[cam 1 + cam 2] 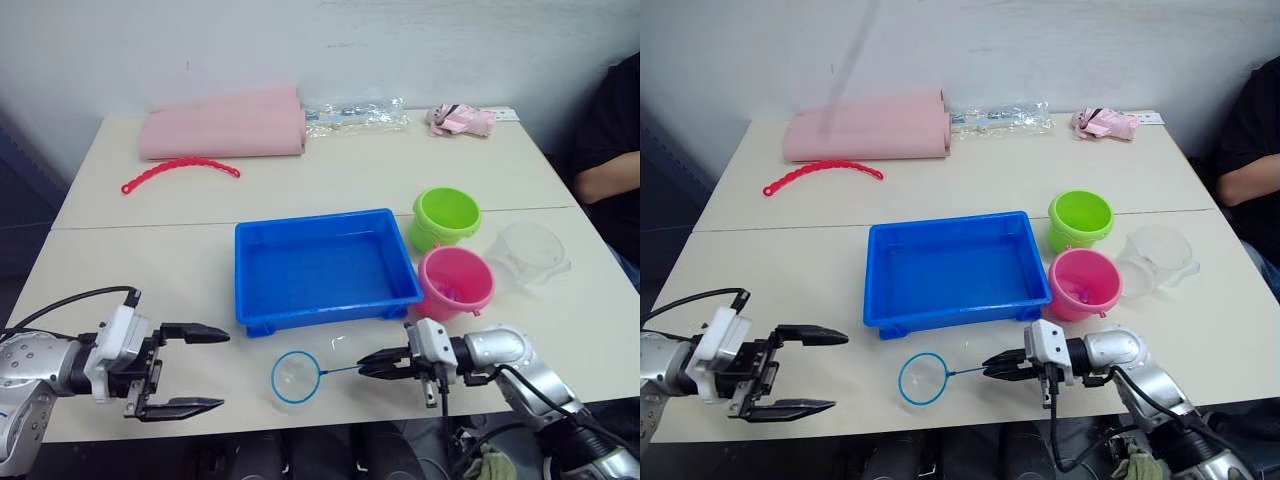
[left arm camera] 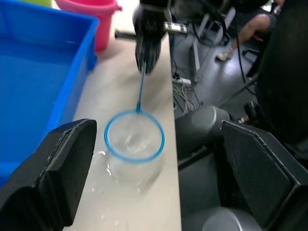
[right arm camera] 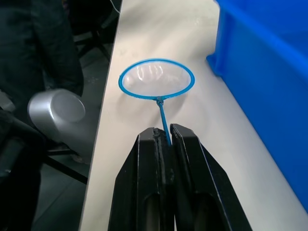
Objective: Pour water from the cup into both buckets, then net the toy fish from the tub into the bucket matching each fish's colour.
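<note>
While the net (image 1: 296,377) is held just inside the near edge of the table (image 1: 330,180), its thin handle is pinched between the closed fingers of the right gripper (image 1: 372,363), and the hoop is seen hovering in front of the tub (image 1: 322,266). The left gripper (image 1: 200,368) is spread wide and empty at the near left, well apart from the net. The tub is placed at the centre, with the green bucket (image 1: 445,216) and the pink bucket (image 1: 455,281) just to its right; something small and pink is glimpsed inside the pink 1. The cup (image 1: 530,252) is stood to the right of the 2 buckets. No fish can be made out in the tub. A slip is the likely risk: the handle is gripped near its tip, so the hoop could be twisted or dropped when it is laid down on the table.
</note>
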Motion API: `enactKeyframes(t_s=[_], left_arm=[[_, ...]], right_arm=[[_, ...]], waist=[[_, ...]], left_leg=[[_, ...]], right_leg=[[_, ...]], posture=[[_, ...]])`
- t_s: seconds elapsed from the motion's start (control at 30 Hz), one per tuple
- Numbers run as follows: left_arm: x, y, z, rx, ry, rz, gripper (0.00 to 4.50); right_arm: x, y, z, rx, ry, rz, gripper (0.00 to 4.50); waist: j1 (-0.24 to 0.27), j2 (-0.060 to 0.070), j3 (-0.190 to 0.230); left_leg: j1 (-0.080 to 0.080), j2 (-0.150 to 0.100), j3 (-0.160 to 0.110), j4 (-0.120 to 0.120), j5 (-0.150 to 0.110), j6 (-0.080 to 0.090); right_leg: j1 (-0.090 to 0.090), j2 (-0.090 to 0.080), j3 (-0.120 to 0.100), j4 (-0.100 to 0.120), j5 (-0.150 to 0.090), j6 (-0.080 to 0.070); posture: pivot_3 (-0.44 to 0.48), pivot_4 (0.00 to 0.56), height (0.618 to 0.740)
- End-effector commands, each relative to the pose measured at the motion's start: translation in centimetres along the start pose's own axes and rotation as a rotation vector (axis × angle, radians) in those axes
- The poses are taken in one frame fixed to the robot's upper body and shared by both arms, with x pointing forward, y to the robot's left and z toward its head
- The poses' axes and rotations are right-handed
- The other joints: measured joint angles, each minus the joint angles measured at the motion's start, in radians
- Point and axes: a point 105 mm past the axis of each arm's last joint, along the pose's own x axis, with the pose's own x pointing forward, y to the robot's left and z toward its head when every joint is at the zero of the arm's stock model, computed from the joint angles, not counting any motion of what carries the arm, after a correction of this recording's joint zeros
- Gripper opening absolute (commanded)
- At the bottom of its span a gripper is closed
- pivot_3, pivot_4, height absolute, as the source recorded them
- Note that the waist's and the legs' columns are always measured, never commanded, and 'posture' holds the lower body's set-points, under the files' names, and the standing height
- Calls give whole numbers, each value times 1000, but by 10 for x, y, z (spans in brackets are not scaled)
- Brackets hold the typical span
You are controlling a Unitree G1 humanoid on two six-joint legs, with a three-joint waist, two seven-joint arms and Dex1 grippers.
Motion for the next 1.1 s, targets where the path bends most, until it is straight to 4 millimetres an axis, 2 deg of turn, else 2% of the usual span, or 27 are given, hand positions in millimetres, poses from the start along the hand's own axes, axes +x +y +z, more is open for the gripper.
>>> enactKeyframes(t_s=[0.03,0.23,0.3,0.33,0.47,0.5,0.57,0.67,0.8,0.9,1.0,1.1], left_arm=[[4,-6,5,10,-11,-42,4480],[-2,-2,7,24,28,-52,4480],[-2,0,9,26,26,-52,4500],[-3,-1,9,11,28,-53,4500],[-8,-1,11,-8,21,-31,4500],[-13,3,12,-19,17,18,4500],[-23,7,7,-39,34,103,4500],[-35,12,-6,-13,92,231,4500],[-45,14,-18,3,137,323,4500],[-65,17,-37,1,180,431,4500],[-69,17,-54,-5,208,462,4500],[-67,22,-61,6,195,500,4500]], right_arm=[[7,1,-8,-40,13,-16,0],[8,-4,-14,30,-10,-57,0],[6,-4,-12,28,-19,-50,880],[5,-5,-11,19,-22,-50,1144],[-3,-6,-5,-7,-21,-59,3075],[-13,-1,6,7,-44,-42,3635],[-32,12,24,17,-65,-3,4471],[-55,23,41,10,-45,4,4471],[-75,28,53,6,-8,-28,4471],[-123,9,63,-78,107,-214,4471],[-154,-4,63,-121,177,-339,4471],[-177,-9,63,-108,225,-407,4471]], waist=[[-1,0,0],[-1,0,0],[0,0,0],[0,0,0],[-1,0,0],[-1,0,0],[3,2,1],[2,1,1],[0,0,0],[1,1,0],[1,-1,-1],[2,-2,-2]], left_leg=[[0,0,0,0,0,0],[0,0,0,0,0,-1],[0,0,0,0,0,-1],[0,0,0,0,0,-1],[0,0,0,0,-1,-1],[0,1,0,0,-1,-1],[-1,0,0,0,-1,-1],[0,0,0,-1,-3,1],[5,2,-2,-1,-7,4],[9,2,-3,-2,-9,4],[13,2,-1,-2,-12,5],[13,2,-1,-4,-12,5]], right_leg=[[0,0,0,0,0,0],[0,1,0,0,0,0],[0,0,0,0,0,0],[0,0,0,0,0,0],[0,0,0,0,0,-1],[0,0,0,0,0,-1],[-1,-1,0,-1,0,-1],[1,-1,-1,-3,0,-1],[7,0,-2,-6,0,0],[13,-1,-1,-9,-1,-1],[17,-1,-1,-13,0,-1],[17,-1,0,-15,0,-1]], posture=[[0,150,740],[0,150,740],[0,150,740],[0,150,740],[0,150,740],[0,150,740],[0,150,740],[0,150,740],[0,150,740],[0,150,740],[0,150,740],[0,150,740]])
